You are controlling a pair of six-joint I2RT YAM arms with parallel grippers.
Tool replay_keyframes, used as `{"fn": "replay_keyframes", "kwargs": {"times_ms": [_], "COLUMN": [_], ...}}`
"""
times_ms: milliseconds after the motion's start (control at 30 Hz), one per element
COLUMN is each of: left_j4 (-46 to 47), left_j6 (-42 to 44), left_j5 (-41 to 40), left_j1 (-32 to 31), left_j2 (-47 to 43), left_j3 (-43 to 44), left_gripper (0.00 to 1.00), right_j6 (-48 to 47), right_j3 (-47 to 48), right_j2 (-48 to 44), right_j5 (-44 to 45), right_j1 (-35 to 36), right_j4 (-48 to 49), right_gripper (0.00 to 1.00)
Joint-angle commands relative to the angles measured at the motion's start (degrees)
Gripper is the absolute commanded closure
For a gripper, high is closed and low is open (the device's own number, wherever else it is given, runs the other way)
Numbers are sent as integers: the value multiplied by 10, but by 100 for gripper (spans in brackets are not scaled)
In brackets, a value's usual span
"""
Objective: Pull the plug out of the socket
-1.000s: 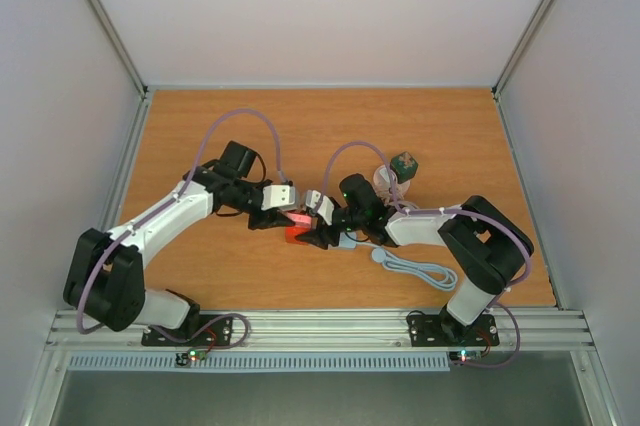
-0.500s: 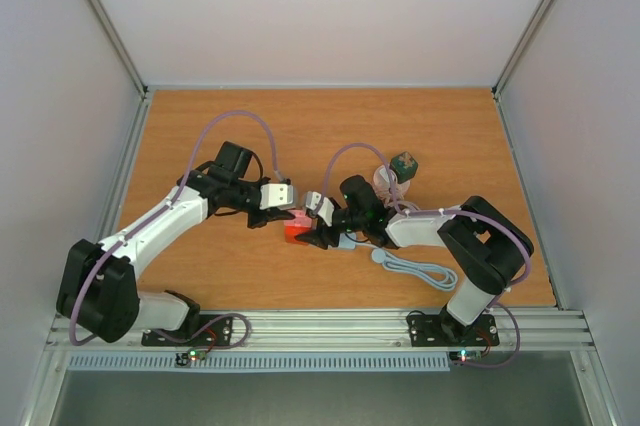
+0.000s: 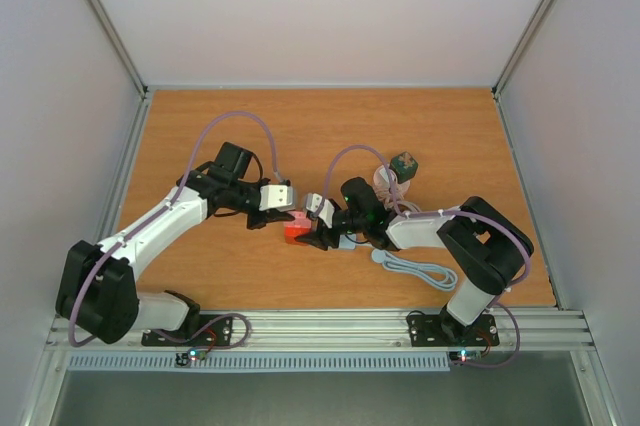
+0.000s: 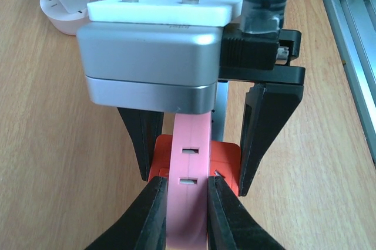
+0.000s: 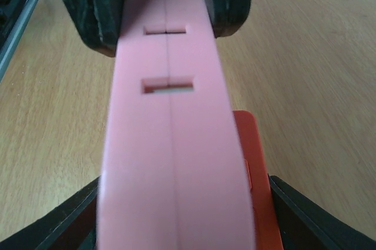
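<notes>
A pink plug [image 4: 188, 168] with two slots stands in an orange socket block [image 4: 226, 159] on the wooden table. My left gripper [image 4: 187, 194] is shut on the plug, its black fingertips pressed against both flat sides. My right gripper [image 5: 182, 215] comes from the opposite side and is shut on the socket [image 5: 249, 162], one finger [image 4: 267, 132] on each side of the block. In the top view both grippers meet at mid-table, the left [image 3: 290, 214] over the plug [image 3: 297, 216] and the right [image 3: 308, 231] at the socket [image 3: 296, 233].
A small green and white block [image 3: 404, 163] and a round pale base holding a white adapter [image 4: 61, 3] lie behind the right arm. A white cable [image 3: 415, 268] runs along the table near the right arm. The metal rail [image 3: 320, 324] borders the near edge.
My left gripper has closed on the pink plug and its arm has shifted slightly left. The right gripper has tightened a little on the orange block.
</notes>
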Motion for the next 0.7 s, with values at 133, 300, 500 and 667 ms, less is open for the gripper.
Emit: {"fn": "replay_keyframes", "kwargs": {"times_ms": [133, 300, 500, 667], "left_j4": [19, 22, 20, 19], "left_j6": [-8, -16, -26, -29], "left_j5": [38, 43, 54, 54], "left_j1": [-1, -1, -1, -1], "left_j2": [-38, -40, -39, -41], "left_j3": [29, 32, 43, 47], "left_gripper": [99, 99, 99, 99], "right_j6": [-15, -17, -18, -18], "right_j3": [-24, -29, -33, -33], "right_j2": [1, 0, 0, 1], "right_j5": [15, 16, 18, 17], "right_j1": [6, 6, 6, 6], "right_j4": [-13, -13, -12, -13], "right_gripper": [59, 60, 60, 60]}}
